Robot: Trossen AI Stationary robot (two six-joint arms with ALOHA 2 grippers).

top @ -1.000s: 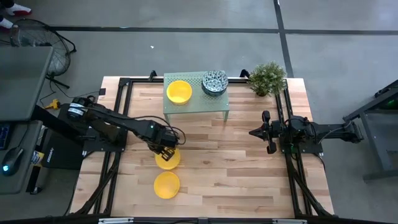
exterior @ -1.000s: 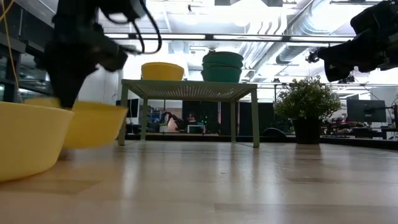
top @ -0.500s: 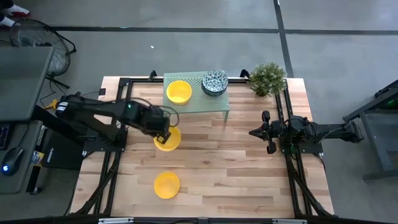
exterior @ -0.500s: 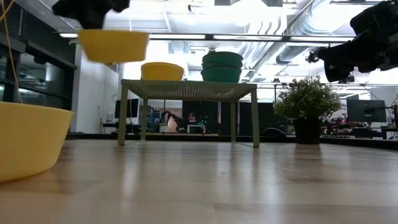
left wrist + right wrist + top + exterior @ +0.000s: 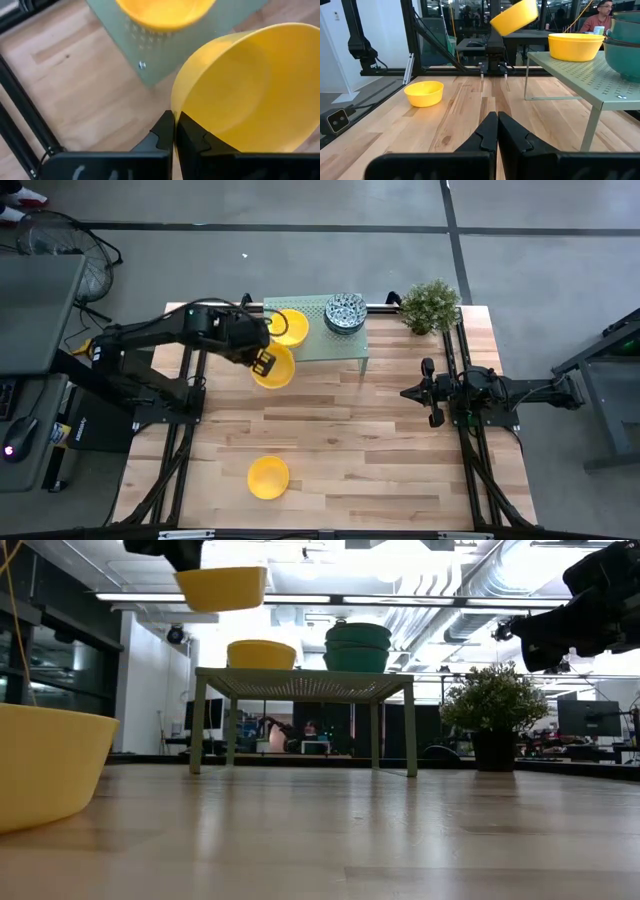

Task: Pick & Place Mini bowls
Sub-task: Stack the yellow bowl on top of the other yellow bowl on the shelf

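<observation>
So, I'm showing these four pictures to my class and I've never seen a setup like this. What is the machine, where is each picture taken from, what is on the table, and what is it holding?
This is a robot with two dark arms at a wooden table. One picture looks straight down, one looks level across the tabletop, and two come from cameras on the arms' wrists.

The left gripper is shut on the rim of a held yellow bowl, lifted in the air beside a pale green rack. On the rack sit another yellow bowl and a stack of patterned bowls. A third yellow bowl lies on the table near the front edge, and a potted plant stands at a back corner.

The right gripper waits, shut and empty, at the right side.
</observation>
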